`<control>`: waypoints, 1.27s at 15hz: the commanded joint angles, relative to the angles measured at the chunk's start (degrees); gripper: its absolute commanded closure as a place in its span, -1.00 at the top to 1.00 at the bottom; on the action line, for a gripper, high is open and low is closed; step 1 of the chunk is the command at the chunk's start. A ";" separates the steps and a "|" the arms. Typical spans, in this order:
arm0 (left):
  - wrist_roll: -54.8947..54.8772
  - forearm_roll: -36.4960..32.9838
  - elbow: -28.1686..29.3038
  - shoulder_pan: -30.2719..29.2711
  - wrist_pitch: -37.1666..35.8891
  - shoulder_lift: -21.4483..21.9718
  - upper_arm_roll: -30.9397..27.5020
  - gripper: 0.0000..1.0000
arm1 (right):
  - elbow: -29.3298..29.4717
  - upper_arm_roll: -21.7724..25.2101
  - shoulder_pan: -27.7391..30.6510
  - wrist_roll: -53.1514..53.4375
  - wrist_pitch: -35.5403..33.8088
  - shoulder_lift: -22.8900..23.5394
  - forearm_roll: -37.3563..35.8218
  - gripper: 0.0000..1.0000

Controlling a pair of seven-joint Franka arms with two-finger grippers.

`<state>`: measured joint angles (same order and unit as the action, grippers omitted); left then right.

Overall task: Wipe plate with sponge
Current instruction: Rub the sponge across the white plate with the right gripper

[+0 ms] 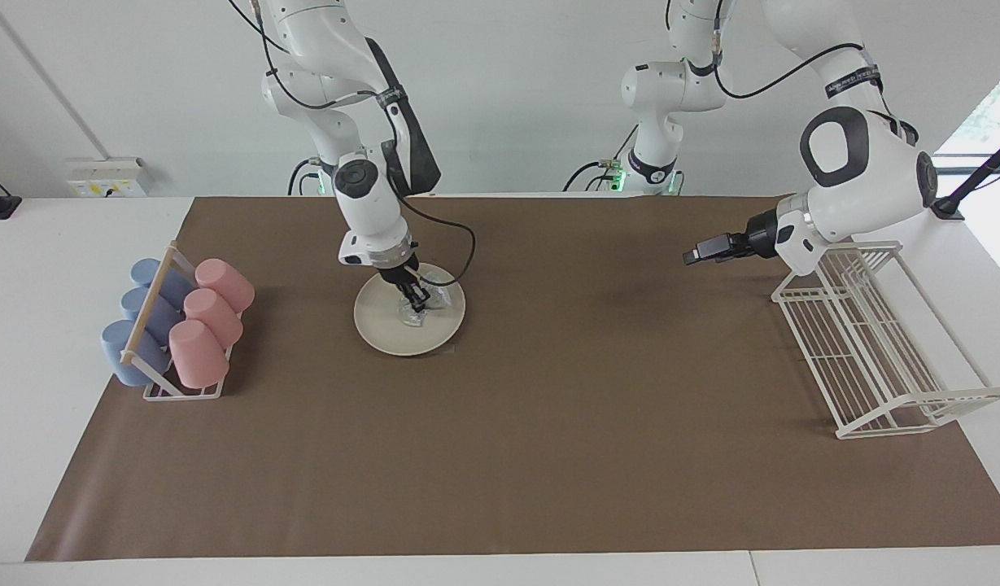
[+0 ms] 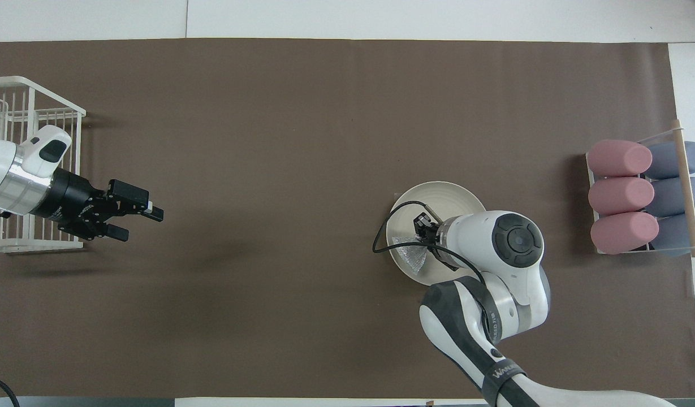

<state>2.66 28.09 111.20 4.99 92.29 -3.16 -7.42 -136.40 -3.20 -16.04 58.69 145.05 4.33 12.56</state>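
Resting on the brown mat (image 1: 548, 456) of the worktop (image 1: 52, 325), toward the right arm's end: one cream-white plate (image 1: 390, 330). On the plate: one silvery, wrinkly sponge (image 1: 412, 313), pinched by the right end effector (image 1: 419, 304), fingertips closed on the wad and pressing it down onto the plate's surface. Left end effector (image 1: 695, 256): fingers spread apart, nothing between them, hanging over bare mat just beside the white wire rack (image 1: 874, 350) at the left arm's end; this arm waits. At the right arm's end of the worktop, beside the plate but well apart from it: a cup holder (image 1: 166, 387) with three pink cups (image 1: 211, 319) and three blue cups (image 1: 137, 321) lying in rows.
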 commanded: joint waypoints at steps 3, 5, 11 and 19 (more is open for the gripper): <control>1.11 -1.28 0.25 0.55 1.14 0.52 -0.23 1.00 | -1.24 -0.40 3.39 -4.83 1.11 1.73 0.89 -1.00; 1.11 -1.28 0.25 0.55 1.14 0.61 -0.23 1.00 | -1.50 -0.32 0.06 0.61 1.20 1.56 0.80 -1.00; 1.11 -1.28 0.42 0.55 1.23 0.61 -0.23 1.00 | -0.46 -0.32 -3.65 7.32 1.02 1.64 0.89 -1.00; 1.03 -1.28 0.42 0.81 2.19 0.61 -0.14 1.00 | 22.91 -0.41 -10.31 31.36 -16.38 5.15 -0.60 -1.00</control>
<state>2.79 28.09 111.20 4.99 92.92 -3.16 -7.38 -119.80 -3.50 -24.19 83.66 130.23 5.76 12.51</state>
